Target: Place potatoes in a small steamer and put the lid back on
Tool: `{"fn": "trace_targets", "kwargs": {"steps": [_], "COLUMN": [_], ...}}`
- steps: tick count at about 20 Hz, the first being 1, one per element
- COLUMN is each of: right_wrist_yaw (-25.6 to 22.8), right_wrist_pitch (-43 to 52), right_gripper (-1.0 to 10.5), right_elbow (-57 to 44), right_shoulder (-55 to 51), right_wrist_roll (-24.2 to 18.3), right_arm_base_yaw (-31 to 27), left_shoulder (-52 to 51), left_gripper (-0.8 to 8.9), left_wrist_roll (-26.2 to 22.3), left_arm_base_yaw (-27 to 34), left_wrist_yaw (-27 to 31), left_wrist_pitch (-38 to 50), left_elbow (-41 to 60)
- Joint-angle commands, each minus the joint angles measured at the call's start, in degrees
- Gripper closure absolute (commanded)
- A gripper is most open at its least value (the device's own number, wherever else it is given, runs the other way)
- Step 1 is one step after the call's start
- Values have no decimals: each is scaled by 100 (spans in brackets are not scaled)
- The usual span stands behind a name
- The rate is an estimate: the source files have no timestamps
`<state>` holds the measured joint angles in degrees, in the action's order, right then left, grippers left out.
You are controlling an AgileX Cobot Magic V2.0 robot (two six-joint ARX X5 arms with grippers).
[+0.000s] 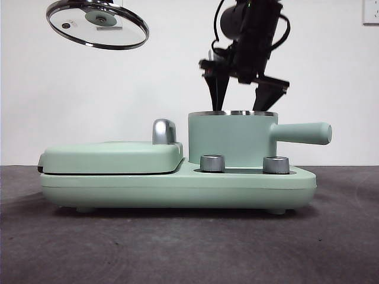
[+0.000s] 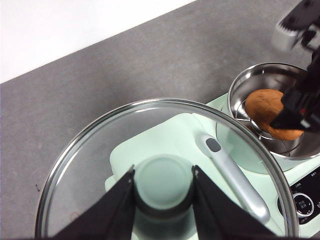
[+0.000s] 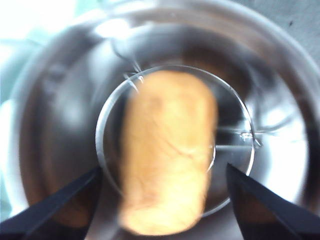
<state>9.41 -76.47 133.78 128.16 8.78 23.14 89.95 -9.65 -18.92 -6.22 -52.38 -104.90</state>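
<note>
The potato (image 3: 167, 150) is lying inside the steamer (image 1: 232, 139), on its wire rack. The right gripper (image 1: 240, 89) is hanging just above the rim, jaws apart and empty. To the left and up, the left gripper (image 2: 164, 200) is holding the lid (image 1: 98, 23), clamped on its knob. Next, I judge, the right arm needs to clear out so the lid can come down centred.

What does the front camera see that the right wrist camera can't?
Only the front view shows the pot's stubby handle, the two knobs below it, the flat grill cover, and the lid held high in the air.

Only the right wrist view shows the potato lying inside, with the right gripper open around it.

Both show the small steamer and that gripper just above it.
</note>
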Motion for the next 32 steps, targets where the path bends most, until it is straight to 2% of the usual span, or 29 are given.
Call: {"fn": "trace_targets", "kwargs": {"steps": [1,5,8,10,12,16,21,23,26,32], "right_wrist_yaw": [118,-227,-446,-868,-1093,-831,-481,-492,-490,-490], "right_wrist_pitch": [-472,-492,-492,-492,-391,442,1370,1429,1410,1353], "right_gripper": [551,552,553,553,553,553,553,553,553,553], "right_elbow": [402,-35,-1187,-2236,-3292,-4935,-7071,-7508,-7794,-7801], "right_shoulder": [-221,-1377,-2551,-3475,-4402,-5895,-8196,-8876,-9632,-10107], "right_wrist_roll": [-173,-374,-549,-549,-549,-511,234,468,562,586], "right_arm_base_yaw": [28,35,35,35,35,35,42,39,39,39], "left_shoulder": [157,527,809,949,1067,1239,1593,1794,2087,2361], "left_gripper": [797,797,797,797,796,796,797,797,797,798], "left_wrist_roll": [46,155,157,157,160,157,157,157,155,173], "left_arm_base_yaw": [-24,-203,-376,-509,-717,-1095,-1670,-1805,-1930,-1937], "left_wrist_yaw": [-26,-247,-249,-249,-249,-249,-234,-219,177,177], "left_wrist_pitch": [273,446,752,970,1307,1810,2326,2481,2684,2850], "left_elbow": [-120,-120,-120,-120,-120,-120,-120,-120,-122,-122]}}
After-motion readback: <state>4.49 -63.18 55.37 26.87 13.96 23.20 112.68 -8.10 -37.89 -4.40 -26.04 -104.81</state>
